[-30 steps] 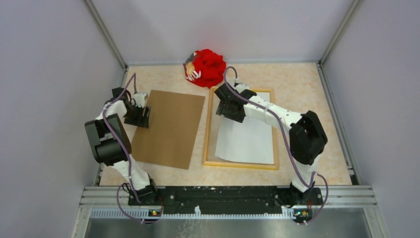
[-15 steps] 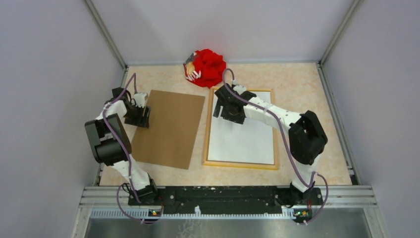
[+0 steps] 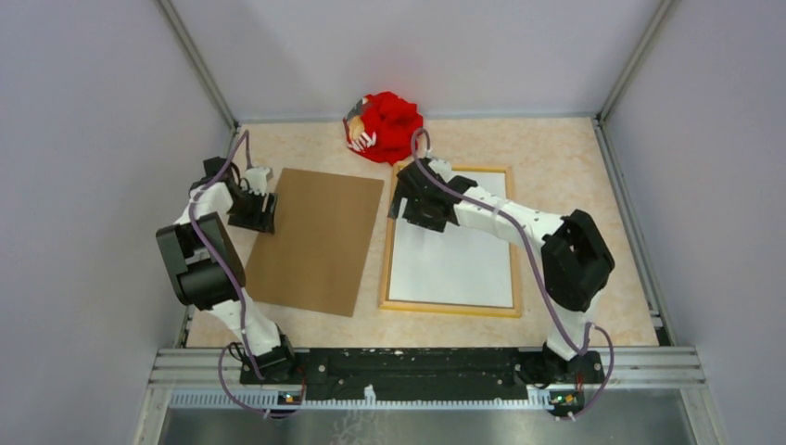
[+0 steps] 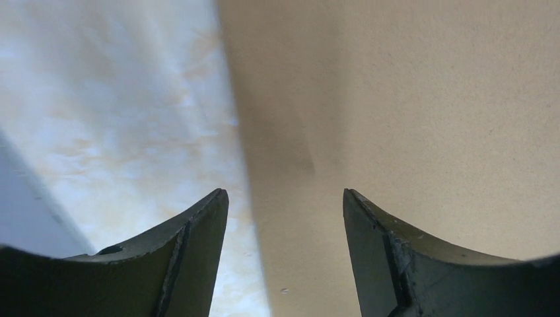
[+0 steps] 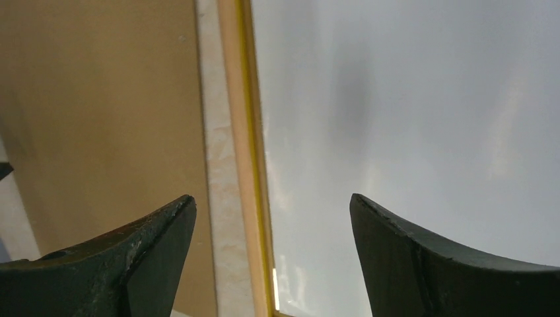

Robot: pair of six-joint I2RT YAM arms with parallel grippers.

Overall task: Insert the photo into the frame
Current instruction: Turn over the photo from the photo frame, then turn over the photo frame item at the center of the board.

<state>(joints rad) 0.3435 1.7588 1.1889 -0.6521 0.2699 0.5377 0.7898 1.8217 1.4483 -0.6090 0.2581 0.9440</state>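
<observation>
White-and-black arms [image 3: 496, 215] (purple cables [image 3: 522, 243] alongside), dark curved tool fingers [image 4: 191, 264].

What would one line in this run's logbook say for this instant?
photo: flat, white side up, inside frame | right claw: open, empty, over frame's left rail | left claw: open, at left edge of brown board

No word, label, brand mark or number can be read in any view. The white upturned face of the rectangular photo [image 3: 454, 264], the thin wood-coloured, yellow-edged frame [image 3: 386, 250] around it and the flat brown backing board [image 3: 320, 241] all show plain surfaces.
</observation>
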